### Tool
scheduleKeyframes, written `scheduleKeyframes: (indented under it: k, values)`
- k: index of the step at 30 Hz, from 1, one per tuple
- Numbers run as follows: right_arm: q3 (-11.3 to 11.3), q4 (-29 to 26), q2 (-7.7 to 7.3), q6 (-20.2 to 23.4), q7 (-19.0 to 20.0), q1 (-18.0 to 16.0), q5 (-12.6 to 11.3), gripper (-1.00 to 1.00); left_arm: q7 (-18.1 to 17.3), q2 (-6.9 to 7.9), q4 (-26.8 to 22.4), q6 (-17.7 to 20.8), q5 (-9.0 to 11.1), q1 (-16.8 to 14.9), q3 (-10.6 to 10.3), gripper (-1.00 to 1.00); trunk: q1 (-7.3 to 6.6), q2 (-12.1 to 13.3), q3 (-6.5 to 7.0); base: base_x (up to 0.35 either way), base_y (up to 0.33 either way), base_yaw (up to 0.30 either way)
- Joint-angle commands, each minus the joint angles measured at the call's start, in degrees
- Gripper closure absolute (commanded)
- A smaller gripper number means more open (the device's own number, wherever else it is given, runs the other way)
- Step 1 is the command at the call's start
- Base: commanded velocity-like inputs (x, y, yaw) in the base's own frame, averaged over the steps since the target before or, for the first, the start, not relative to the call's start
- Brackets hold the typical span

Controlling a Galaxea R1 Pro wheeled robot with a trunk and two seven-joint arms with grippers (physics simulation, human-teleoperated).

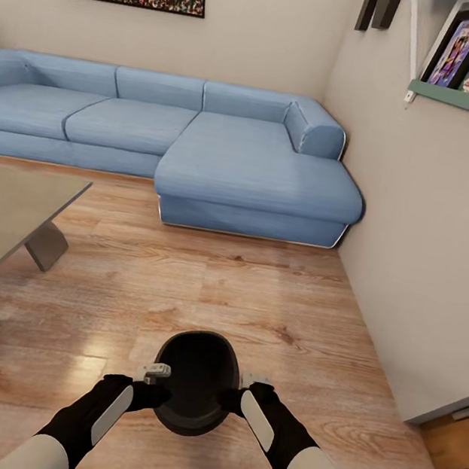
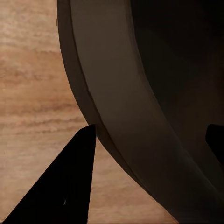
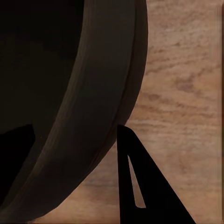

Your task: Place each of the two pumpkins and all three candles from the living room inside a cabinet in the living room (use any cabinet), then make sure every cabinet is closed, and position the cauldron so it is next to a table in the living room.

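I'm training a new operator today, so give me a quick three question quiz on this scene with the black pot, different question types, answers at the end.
1. True or false: the cauldron is held between both grippers, one finger of each inside the rim.
2. Multiple choice: the coffee table in the head view stands A) to the robot's left, B) to its right, C) behind the sofa.
3. Fill in: the cauldron hangs over the wooden ____.

Key: 1 true, with the left gripper and right gripper each straddling the wall. 2 A. 3 floor.
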Motion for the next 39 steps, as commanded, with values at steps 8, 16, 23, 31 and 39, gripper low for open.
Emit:
scheduleKeyframes:
  k: [8,16,23,31,39]
  values:
    - [0.4,-0.1,-0.03,-0.1,-0.6,-0.1,-1.2,1.00,0.3,-0.03,0.0,0.2,1.4,0.0,-0.3,1.00,-0.09,0.0,0.63,0.000,0.000,0.000]
    - [0.4,-0.1,-0.03,-0.1,-0.6,-0.1,-1.1,1.00,0.3,-0.03,0.0,0.2,1.4,0.0,-0.3,1.00,-0.14,0.0,1.07,0.000,0.000,0.000]
    - [0.4,-0.2,-0.03,-0.1,-0.6,-0.1,-1.1,1.00,0.3,-0.03,-0.1,0.2,1.4,0.0,-0.3,1.00,-0.30,0.1,2.40,0.000,0.000,0.000]
    - [0.4,-0.3,-0.04,-0.2,-0.6,-0.1,-1.0,1.00,0.3,-0.01,-0.1,0.2,1.4,0.0,-0.3,1.00,-0.30,0.1,2.40,0.000,0.000,0.000]
    - [0.4,-0.6,-0.03,-0.2,-0.6,-0.1,-1.0,1.00,0.3,-0.01,-0.1,0.2,1.4,0.0,-0.3,1.00,-0.30,0.1,2.40,0.000,0.000,0.000]
